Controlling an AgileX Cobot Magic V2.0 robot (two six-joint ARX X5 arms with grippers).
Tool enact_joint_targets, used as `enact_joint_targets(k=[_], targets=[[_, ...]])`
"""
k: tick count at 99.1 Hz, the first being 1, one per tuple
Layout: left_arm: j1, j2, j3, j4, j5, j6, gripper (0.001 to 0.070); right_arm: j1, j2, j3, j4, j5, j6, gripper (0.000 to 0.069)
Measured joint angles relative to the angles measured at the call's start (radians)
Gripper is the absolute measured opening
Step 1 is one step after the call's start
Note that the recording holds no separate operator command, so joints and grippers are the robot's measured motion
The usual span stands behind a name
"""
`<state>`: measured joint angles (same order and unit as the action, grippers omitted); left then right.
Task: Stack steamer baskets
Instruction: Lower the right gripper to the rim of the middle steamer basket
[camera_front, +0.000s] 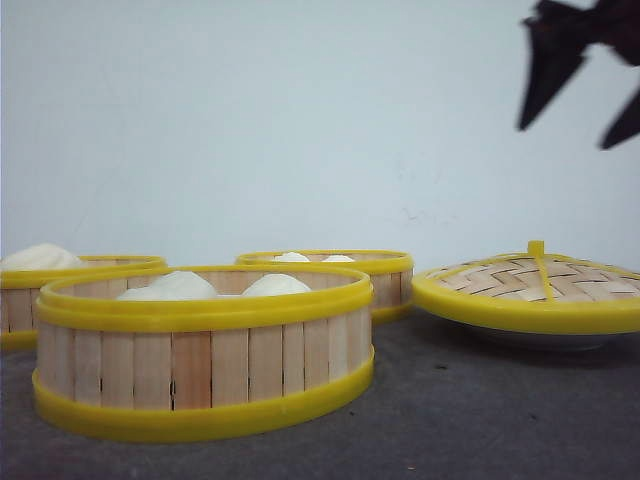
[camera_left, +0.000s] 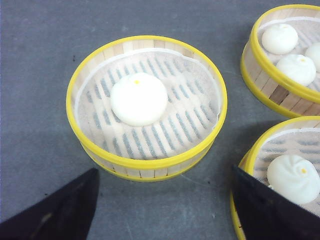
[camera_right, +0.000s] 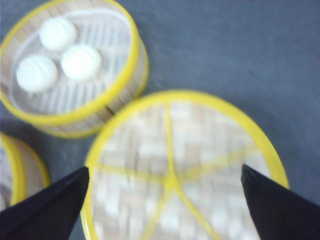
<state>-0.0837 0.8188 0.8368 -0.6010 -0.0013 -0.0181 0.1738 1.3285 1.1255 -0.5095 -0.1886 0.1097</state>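
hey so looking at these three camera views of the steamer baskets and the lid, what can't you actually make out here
- Front view: the left steamer basket is cut by the picture edge and partly covered by the nearest steamer basket.
- Front view: whatever the lid rests on is mostly hidden under it.
- Left wrist view: the black fingers cover part of the third basket.
- Right wrist view: blurred; the lid's weave is unclear.

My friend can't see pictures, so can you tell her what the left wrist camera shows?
A round steamer basket with a yellow rim sits on a grey table, holding one white bun. Two more baskets with buns peek in at the edges, and the open left gripper hangs above the table.
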Motion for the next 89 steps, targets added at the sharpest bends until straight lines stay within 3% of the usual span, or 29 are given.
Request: enact_joint_targets(k=[55, 73, 89], targets=[[0.0, 0.0, 0.0, 0.0, 0.0, 0.0, 0.0507, 0.107, 0.752, 0.717, -0.139, 0.045, -0.027, 0.0604], [0.0, 0.0, 0.0, 0.0, 0.0, 0.0, 0.0507, 0.127, 0.863, 0.805, -0.139, 0.104, -0.035, 0.0598], [0.0, 0.0, 0.0, 0.001, 0.0, 0.0, 0.0507, 0.134, 0.908, 0.806, -0.128, 0.11, -0.035, 0.0545]])
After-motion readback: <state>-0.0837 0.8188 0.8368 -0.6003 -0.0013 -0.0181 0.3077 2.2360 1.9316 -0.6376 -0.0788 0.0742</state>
